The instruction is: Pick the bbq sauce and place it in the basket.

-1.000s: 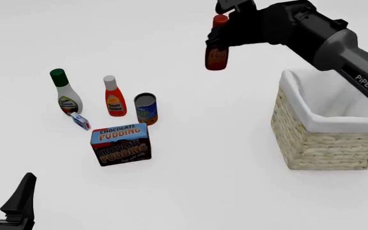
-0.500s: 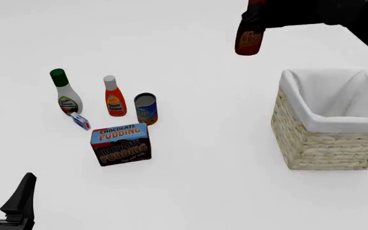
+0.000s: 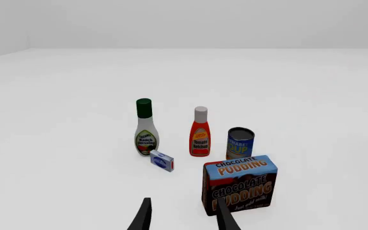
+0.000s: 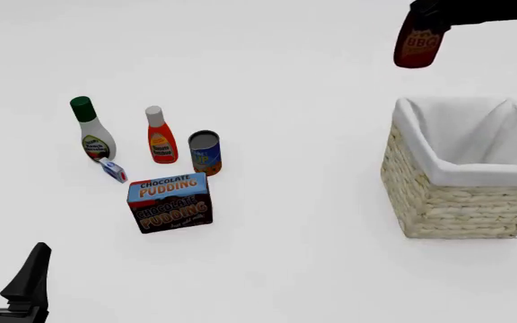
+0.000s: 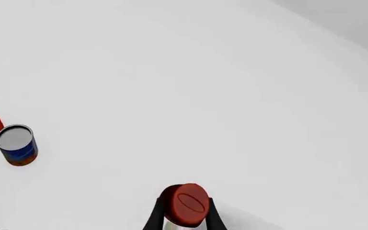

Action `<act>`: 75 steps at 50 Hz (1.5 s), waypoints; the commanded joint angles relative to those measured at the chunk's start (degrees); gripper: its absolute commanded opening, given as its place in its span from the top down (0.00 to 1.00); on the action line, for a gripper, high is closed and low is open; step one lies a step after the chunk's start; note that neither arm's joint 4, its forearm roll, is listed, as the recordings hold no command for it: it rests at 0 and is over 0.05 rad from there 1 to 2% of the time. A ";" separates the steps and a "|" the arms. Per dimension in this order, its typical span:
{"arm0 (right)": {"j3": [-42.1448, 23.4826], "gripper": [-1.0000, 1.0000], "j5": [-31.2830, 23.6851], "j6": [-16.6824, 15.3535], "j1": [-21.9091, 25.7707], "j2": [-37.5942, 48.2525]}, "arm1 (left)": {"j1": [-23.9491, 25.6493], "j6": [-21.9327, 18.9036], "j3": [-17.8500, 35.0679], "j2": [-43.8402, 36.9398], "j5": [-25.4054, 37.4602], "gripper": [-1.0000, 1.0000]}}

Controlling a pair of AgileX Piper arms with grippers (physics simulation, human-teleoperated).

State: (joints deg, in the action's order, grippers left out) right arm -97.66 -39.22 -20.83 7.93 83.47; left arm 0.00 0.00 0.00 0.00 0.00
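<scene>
The bbq sauce (image 4: 417, 46), a dark reddish-brown bottle, hangs high in the air at the top right of the front view, above the left part of the basket (image 4: 460, 202). My right gripper (image 4: 431, 15) is shut on its neck, mostly cut off by the frame's top edge. In the right wrist view the red cap of the bbq sauce (image 5: 189, 203) shows between the two dark fingers of the right gripper (image 5: 184, 215). My left gripper (image 4: 7, 277) stands open low at the front left, nothing between its fingers (image 3: 142, 215).
On the table's left stand a white bottle with green cap (image 4: 91, 131), an orange-red bottle with white cap (image 4: 159, 138), a blue can (image 4: 204, 153), a small blue-white packet (image 4: 113, 169) and a chocolate pudding box (image 4: 169, 202). The basket has white cloth lining.
My right gripper has carried the bbq sauce to the right and slightly up, from mid-table towards the basket. The left arm and the other items have not moved.
</scene>
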 commanded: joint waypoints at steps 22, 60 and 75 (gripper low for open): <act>15.23 1.00 4.12 0.30 -15.34 -12.27 | 0.00 0.00 0.00 0.00 0.00 0.00; 31.49 1.00 17.14 -0.60 -22.40 -10.13 | 0.00 0.00 0.00 0.00 0.00 0.00; 33.28 1.00 19.72 -0.05 -21.23 -7.43 | 0.00 0.00 0.00 0.00 0.00 0.00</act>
State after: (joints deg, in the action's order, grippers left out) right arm -65.64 -21.56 -22.15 -13.64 74.77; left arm 0.00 0.00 0.00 0.00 0.00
